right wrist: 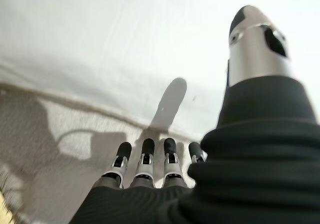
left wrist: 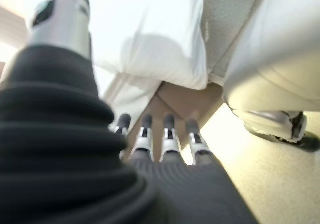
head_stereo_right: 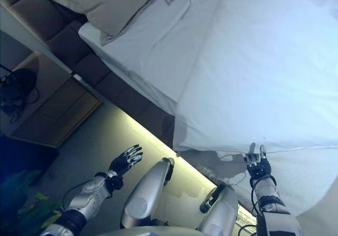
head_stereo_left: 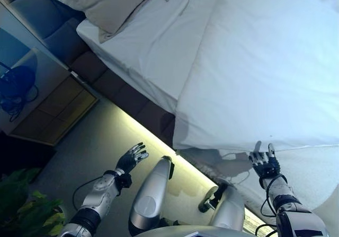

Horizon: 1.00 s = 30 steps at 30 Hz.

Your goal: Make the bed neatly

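A white duvet (head_stereo_left: 265, 72) covers most of the bed, its hanging side edge (head_stereo_left: 233, 141) near me. Toward the headboard the white sheet (head_stereo_left: 153, 51) lies bare, with a beige pillow (head_stereo_left: 106, 3) at the top. My right hand (head_stereo_left: 263, 161) is open, fingers straight, just below the duvet's hanging edge and holding nothing. In the right wrist view its fingers (right wrist: 145, 159) point at the white cloth (right wrist: 100, 43). My left hand (head_stereo_left: 131, 158) is open over the floor, apart from the bed; its fingers (left wrist: 167, 136) face the duvet corner (left wrist: 165, 58).
A dark brown bed base (head_stereo_left: 122, 94) runs along the bed's side with a lit strip on the floor (head_stereo_left: 106, 136). A wooden nightstand (head_stereo_left: 53, 110) with a dark object (head_stereo_left: 16, 88) stands at left. A green plant (head_stereo_left: 21, 205) is at the lower left.
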Motion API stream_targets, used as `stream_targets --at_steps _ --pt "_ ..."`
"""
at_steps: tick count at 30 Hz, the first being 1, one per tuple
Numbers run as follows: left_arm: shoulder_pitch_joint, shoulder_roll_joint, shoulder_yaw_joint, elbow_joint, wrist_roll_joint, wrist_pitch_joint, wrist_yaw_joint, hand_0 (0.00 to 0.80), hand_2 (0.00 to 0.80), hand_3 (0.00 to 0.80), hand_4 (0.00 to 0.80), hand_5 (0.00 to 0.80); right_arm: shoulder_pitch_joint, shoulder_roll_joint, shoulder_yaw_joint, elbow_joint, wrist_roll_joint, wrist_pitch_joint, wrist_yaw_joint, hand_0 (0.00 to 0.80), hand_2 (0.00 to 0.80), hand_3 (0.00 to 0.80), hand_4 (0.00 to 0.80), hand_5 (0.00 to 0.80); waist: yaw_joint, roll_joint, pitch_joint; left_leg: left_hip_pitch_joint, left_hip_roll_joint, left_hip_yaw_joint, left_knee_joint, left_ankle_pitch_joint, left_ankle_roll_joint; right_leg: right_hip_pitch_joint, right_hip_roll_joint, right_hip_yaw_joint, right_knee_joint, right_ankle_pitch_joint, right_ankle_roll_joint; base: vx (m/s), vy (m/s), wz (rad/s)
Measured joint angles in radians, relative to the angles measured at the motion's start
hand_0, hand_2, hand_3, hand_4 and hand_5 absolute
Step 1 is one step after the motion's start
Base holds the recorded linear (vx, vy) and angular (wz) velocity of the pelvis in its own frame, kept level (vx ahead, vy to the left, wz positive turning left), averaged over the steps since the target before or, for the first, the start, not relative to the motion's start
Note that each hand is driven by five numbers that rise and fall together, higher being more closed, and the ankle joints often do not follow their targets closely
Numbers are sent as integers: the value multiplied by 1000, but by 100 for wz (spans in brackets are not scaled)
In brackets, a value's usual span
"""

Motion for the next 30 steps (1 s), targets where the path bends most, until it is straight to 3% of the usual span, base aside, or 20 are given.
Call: stream_targets --at_steps 4,23,30 --pt "-17 0 -1 0 -1 0 1 0 0 0 0 0 -3 -16 0 7 8 0 2 0 0 0 0 0 -1 19 18 -5 -11 5 4 3 6 -13 -10 11 11 0 -1 -47 36 1" --pt "-24 6 -1 1 -1 -1 1 0 0 0 0 0 -19 -62 -22 8 3 3 3 0 0 0 0 0 -2 14 20 -18 -16 18 17 1 12 -28 -23 20 21 6 2 3 6 1" --pt "-23 13 -1 2 -1 -1 -16 0 0 0 0 0 -18 -70 -39 10 4 21 6 0 0 0 0 0 4 11 22 19 -18 24 -11 6 20 24 -29 7 -13 16 17 97 23 5"
